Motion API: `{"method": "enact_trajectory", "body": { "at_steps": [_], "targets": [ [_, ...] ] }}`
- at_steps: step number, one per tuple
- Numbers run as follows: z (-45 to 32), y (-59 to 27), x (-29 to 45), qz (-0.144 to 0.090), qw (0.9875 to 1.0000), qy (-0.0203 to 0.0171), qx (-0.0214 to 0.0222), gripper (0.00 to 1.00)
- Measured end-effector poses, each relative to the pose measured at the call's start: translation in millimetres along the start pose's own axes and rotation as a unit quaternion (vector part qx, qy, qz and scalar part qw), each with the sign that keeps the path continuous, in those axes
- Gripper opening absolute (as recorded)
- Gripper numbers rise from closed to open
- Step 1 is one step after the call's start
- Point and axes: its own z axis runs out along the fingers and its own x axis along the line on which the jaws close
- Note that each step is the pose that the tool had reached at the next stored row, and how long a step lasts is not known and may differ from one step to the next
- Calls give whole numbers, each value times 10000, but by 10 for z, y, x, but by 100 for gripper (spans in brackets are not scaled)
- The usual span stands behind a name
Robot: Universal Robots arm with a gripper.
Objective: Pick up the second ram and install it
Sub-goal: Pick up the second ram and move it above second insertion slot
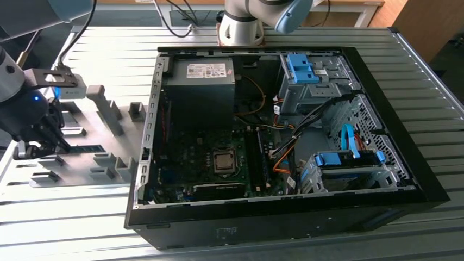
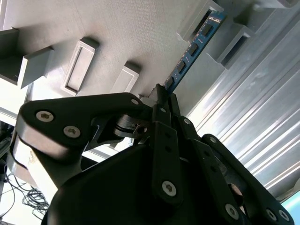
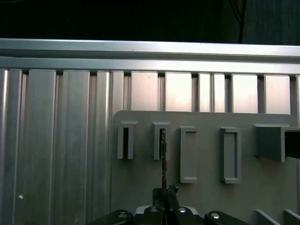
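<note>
The second ram (image 2: 190,51) is a thin blue-green board with dark chips, held on edge above the grey fixture plate (image 1: 94,163) at the exterior view's left. Its far end hangs over a grey slotted block (image 2: 220,23). In the first wrist view the second ram (image 3: 163,159) shows edge-on as a thin line running from a slotted block to my fingers. My gripper (image 2: 163,93) is shut on the stick's near end, its black fingers (image 2: 157,110) pressed together around the board. In the exterior view my gripper (image 1: 51,142) hangs low over the plate holding the second ram (image 1: 87,147).
The open black computer case (image 1: 406,179) lies in the middle of the ribbed metal table (image 1: 435,103), with the motherboard and its long black slots (image 1: 255,157) inside. Several grey fixture blocks (image 1: 108,111) stand on the plate. The arm's base (image 1: 243,27) is behind the case.
</note>
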Motion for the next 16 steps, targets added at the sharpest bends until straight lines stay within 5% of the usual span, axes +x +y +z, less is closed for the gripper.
{"method": "enact_trajectory", "body": {
  "at_steps": [16],
  "targets": [
    [-67, 2, -3, 0, 10000, 0, 0, 14]
  ]
}}
